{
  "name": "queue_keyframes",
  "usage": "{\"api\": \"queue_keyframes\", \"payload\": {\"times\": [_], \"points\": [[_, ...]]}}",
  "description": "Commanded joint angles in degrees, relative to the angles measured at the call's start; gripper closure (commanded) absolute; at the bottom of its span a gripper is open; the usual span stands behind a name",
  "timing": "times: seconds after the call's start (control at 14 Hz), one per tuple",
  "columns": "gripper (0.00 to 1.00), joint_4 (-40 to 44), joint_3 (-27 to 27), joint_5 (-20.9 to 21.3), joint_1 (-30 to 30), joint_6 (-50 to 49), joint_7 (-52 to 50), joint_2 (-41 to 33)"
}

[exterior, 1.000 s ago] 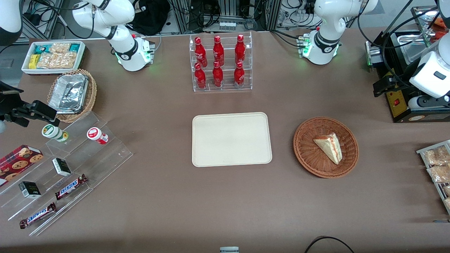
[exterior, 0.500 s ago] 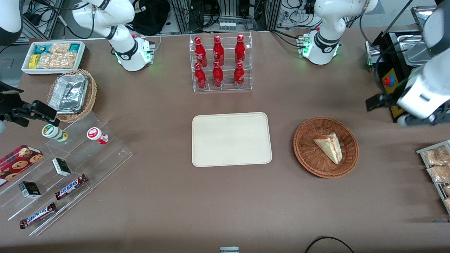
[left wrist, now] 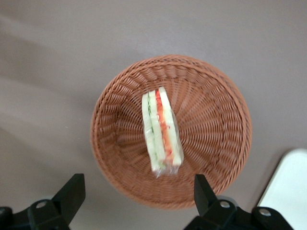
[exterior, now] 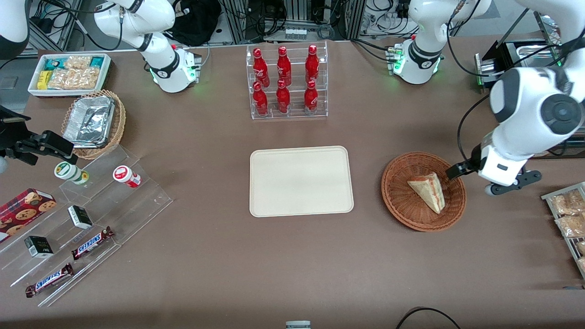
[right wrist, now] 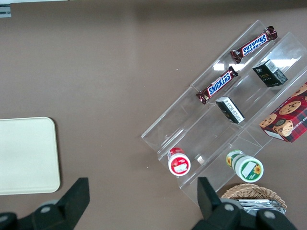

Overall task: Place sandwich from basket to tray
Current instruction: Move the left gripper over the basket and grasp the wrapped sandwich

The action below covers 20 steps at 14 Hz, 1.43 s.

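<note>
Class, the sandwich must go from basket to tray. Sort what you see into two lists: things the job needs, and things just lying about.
Needed:
sandwich, in the basket
tray, bare
gripper, fingers open, above the basket

Lying about:
cola bottles in a clear rack
Snickers bars
cookie box
foil container
snack bin

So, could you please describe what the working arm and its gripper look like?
The arm has glossy white rounded shells with a dark grey round joint cap and black cables trailing from it. Its gripper, above the basket, has a white body and black, wedge-shaped fingers.
</note>
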<state>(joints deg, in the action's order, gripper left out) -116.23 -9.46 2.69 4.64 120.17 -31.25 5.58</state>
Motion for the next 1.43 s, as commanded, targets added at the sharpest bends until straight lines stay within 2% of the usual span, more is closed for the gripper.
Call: {"api": "queue_keyframes", "payload": {"times": [0.0, 0.21, 0.79, 0.86, 0.93, 1.07, 1.14, 1.21, 1.36], "points": [[0.0, -8.0, 0.1, -0.1, -0.6, 9.1, -9.4, -2.2], [0.0, -11.9, -0.6, -0.1, -0.6, 13.9, -10.2, -0.5], [0.0, -12.0, -2.0, -0.1, -0.5, 21.7, -10.1, 7.5], [0.04, -11.9, -2.0, -0.1, -0.3, 21.8, -9.8, 8.1], [0.23, -11.8, -2.0, -0.1, -0.2, 21.7, -10.1, 8.2], [0.74, -11.8, -2.0, 0.0, -0.1, 21.7, -10.1, 8.7], [0.85, -11.7, -2.0, -0.1, -0.1, 21.4, -10.0, 8.7], [0.89, -11.4, -2.0, -0.1, -0.1, 21.2, -10.1, 8.5], [0.9, -10.0, -2.0, -0.1, -0.1, 18.7, -9.9, 7.3]]}}
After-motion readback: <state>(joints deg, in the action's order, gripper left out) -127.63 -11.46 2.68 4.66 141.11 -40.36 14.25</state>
